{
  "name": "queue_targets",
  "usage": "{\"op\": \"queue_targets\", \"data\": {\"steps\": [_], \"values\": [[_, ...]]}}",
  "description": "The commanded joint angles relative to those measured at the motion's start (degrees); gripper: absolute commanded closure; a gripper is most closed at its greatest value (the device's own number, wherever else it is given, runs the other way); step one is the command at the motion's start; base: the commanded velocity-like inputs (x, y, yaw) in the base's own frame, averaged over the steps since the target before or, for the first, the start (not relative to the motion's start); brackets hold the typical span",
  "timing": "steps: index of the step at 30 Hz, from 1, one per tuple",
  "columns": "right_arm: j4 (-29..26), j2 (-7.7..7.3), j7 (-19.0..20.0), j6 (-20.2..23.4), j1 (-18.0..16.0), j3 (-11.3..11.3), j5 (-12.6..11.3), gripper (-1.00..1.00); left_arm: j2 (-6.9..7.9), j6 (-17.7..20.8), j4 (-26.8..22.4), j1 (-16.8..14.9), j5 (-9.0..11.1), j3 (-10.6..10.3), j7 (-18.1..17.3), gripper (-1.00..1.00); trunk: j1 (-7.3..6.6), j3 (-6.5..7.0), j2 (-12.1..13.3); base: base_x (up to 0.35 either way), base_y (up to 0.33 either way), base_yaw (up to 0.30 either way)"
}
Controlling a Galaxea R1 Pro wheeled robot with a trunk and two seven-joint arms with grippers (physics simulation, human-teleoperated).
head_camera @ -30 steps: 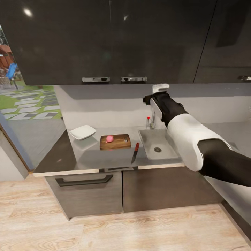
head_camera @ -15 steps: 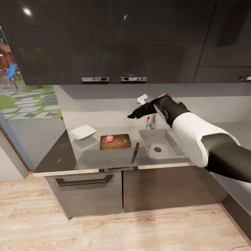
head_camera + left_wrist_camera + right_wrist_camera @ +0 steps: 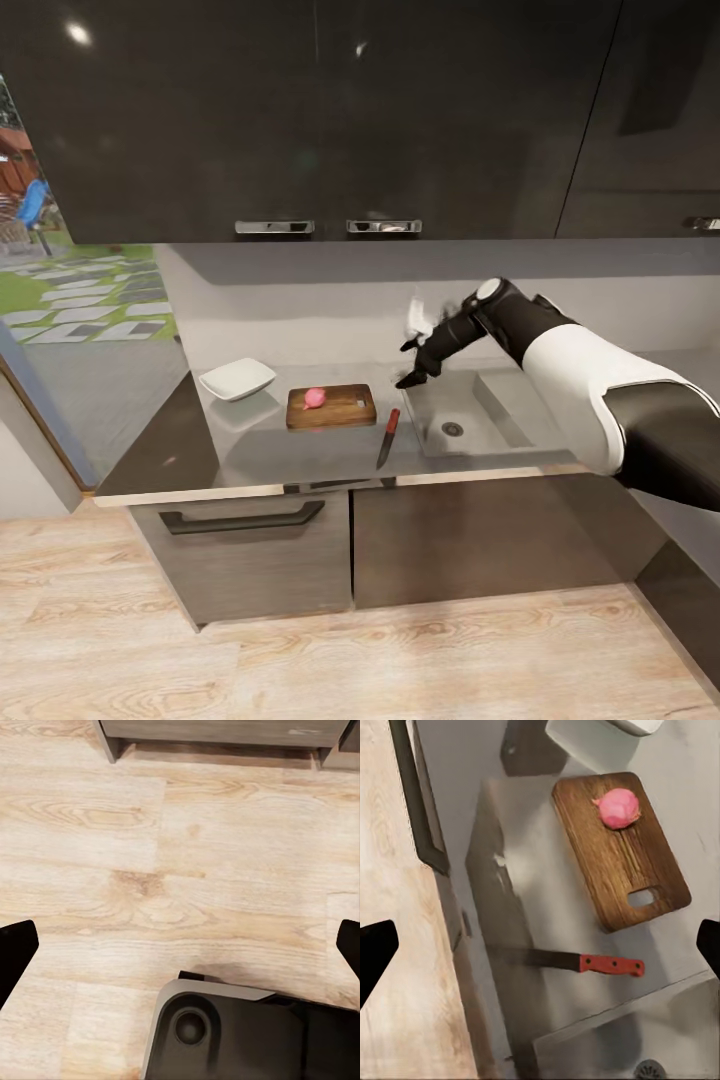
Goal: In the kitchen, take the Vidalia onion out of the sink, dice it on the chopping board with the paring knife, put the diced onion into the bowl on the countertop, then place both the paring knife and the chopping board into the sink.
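The pinkish Vidalia onion [image 3: 315,397] [image 3: 618,808] rests on the dark brown chopping board [image 3: 332,406] [image 3: 620,847], on the end away from its slot. The paring knife [image 3: 388,438] [image 3: 585,961] lies on the grey countertop [image 3: 250,450] between the board and the sink [image 3: 470,440]. The white bowl [image 3: 237,379] sits left of the board. My right gripper [image 3: 408,363] hangs open above the sink's left edge, over the knife, its fingertips [image 3: 375,952] wide apart. My left gripper [image 3: 180,949] is open, facing the wooden floor.
Dark wall cabinets [image 3: 330,120] hang over the counter. Below the worktop are cabinets with a bar handle [image 3: 242,519]. The faucet is mostly hidden behind my right hand. My own base [image 3: 247,1031] sits under the left gripper. A window lies at the left.
My right arm has swung down and leftward from above the faucet to just over the knife, the hand turning to point downward. Onion, board, knife and bowl have stayed put.
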Motion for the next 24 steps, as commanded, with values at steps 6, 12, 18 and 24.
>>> {"op": "queue_targets", "data": {"steps": [6, 12, 18, 24], "values": [[-0.1, -0.31, 16.4, -13.4, 0.0, 0.1, 8.0, -1.0, 0.05, -0.1, 0.0, 0.0, 0.2, -0.4, 0.5, -1.0, 0.04, -0.11, -0.1, 0.0, 0.0, 0.0], [-0.1, 1.72, 18.9, -21.5, 0.0, 9.1, 14.6, -1.0, 0.12, -0.1, 0.4, 0.0, 0.2, -0.4, 0.5, -1.0, 0.04, -0.11, -0.1, 0.0, 0.0, 0.0], [0.0, 4.34, 18.8, -23.2, -0.1, 10.7, 15.7, -1.0, 0.14, -0.2, 1.0, 0.0, 0.2, -0.4, 0.4, -1.0, 0.04, -0.11, -0.1, 0.0, 0.0, 0.0], [0.8, 5.76, 18.9, -23.3, 0.0, 11.0, 19.9, -1.0, 0.14, -0.3, 1.0, 0.0, 0.2, -0.4, 0.5, -1.0, 0.04, -0.11, -0.1, 0.0, 0.0, 0.0]]}}
